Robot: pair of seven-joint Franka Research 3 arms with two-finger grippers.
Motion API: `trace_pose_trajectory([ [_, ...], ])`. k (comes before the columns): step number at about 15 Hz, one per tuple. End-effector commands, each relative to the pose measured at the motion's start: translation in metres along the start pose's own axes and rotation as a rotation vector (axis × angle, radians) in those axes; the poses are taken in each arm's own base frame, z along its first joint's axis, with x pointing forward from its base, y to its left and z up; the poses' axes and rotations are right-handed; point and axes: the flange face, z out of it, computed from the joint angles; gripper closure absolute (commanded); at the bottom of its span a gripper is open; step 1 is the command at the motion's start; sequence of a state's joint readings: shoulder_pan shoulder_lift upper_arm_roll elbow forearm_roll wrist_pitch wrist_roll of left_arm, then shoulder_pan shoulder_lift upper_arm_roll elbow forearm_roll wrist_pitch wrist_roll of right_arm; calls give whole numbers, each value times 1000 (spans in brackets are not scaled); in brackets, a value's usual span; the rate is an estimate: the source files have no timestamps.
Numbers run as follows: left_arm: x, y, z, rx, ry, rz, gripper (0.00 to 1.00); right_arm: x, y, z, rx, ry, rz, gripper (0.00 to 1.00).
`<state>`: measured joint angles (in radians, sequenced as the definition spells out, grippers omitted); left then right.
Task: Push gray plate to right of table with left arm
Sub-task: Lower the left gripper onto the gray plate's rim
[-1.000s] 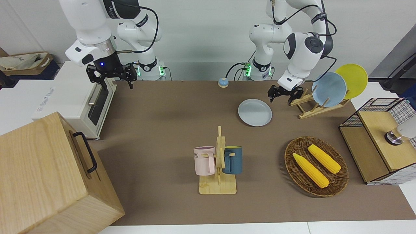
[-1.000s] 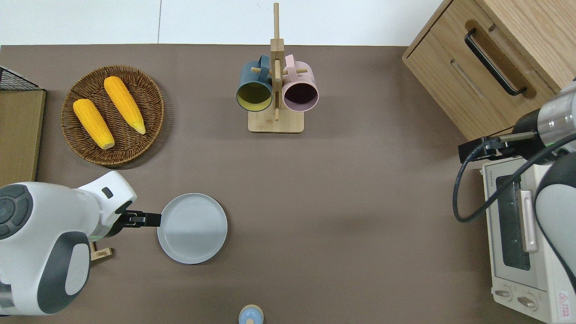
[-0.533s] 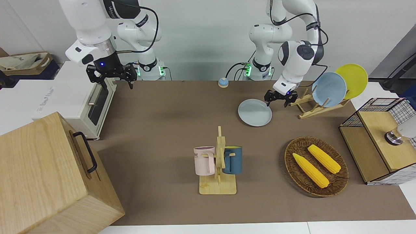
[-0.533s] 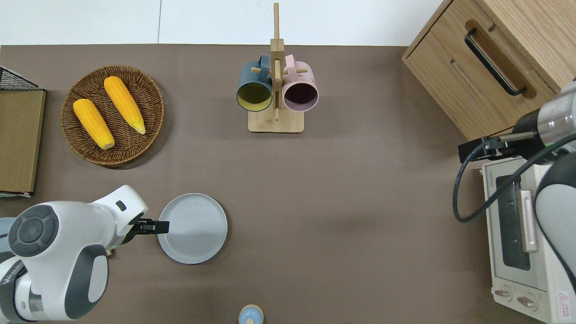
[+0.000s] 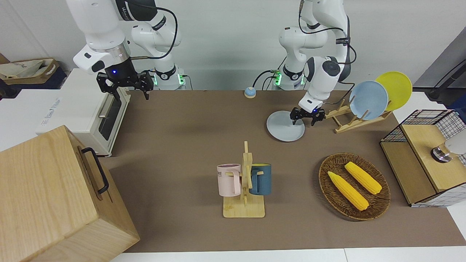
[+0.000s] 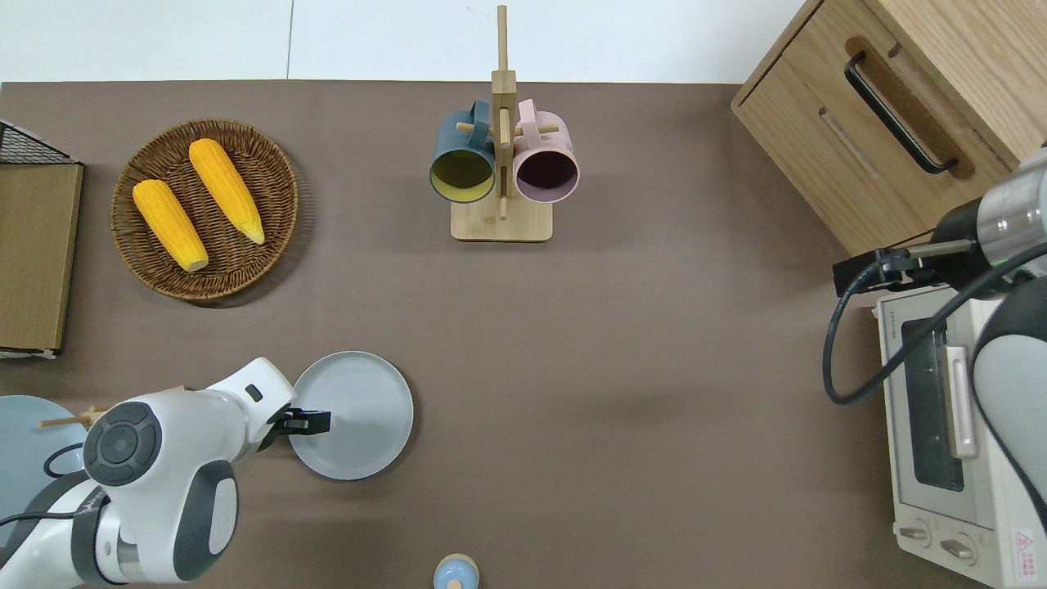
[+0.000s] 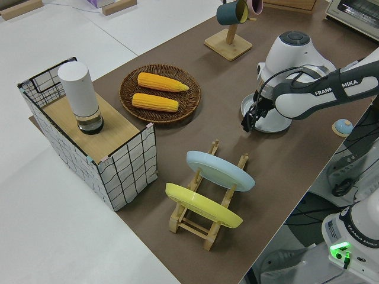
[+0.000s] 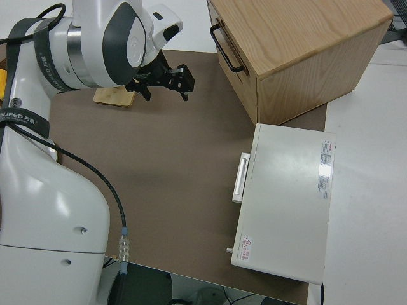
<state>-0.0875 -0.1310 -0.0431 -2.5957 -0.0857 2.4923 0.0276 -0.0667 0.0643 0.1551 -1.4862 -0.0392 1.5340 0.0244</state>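
Note:
The gray plate (image 5: 283, 128) (image 6: 360, 409) lies flat on the brown table (image 5: 182, 127), toward the left arm's end and close to the robots. My left gripper (image 5: 304, 120) (image 6: 307, 422) is open and low at the plate's edge on the left arm's side. One finger stands over the plate and the other outside its rim. Whether they touch the plate cannot be told. In the left side view the arm hides most of the plate (image 7: 273, 124). My right gripper (image 5: 125, 87) (image 8: 166, 81) is parked and open.
A wooden rack (image 5: 358, 118) with a sky-blue and a yellow plate stands beside the left gripper. A wicker basket (image 5: 331, 198) holds two corn cobs. A mug rack (image 5: 244, 209) stands mid-table, a small bell (image 5: 249, 92) near the robots. Toaster oven (image 5: 87, 109) and wooden cabinet (image 5: 54, 196) fill the right arm's end.
The left arm swung away from the plate rack and came down, bringing its gripper from outside the plate onto its rim. The plate has not visibly moved.

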Motion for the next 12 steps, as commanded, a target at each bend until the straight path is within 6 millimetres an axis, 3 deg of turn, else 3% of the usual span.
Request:
trace_pose_trajectory([
  [1,-2,2,3,-9,11,-17,5,-3,0,-3,6,-4,3,17],
  [5,-2,2,6,-8,4,-17,13,-3,0,-3,6,-4,3,17],
  [7,-2,2,6,-8,4,-19,121,-3,0,-3,6,-4,3,17],
  [10,-2,2,6,-8,6,-48,658,-3,0,-3,6,-4,3,17],
  [12,-2,2,6,-8,7,-49,939,-3,0,-3,6,-4,3,17],
])
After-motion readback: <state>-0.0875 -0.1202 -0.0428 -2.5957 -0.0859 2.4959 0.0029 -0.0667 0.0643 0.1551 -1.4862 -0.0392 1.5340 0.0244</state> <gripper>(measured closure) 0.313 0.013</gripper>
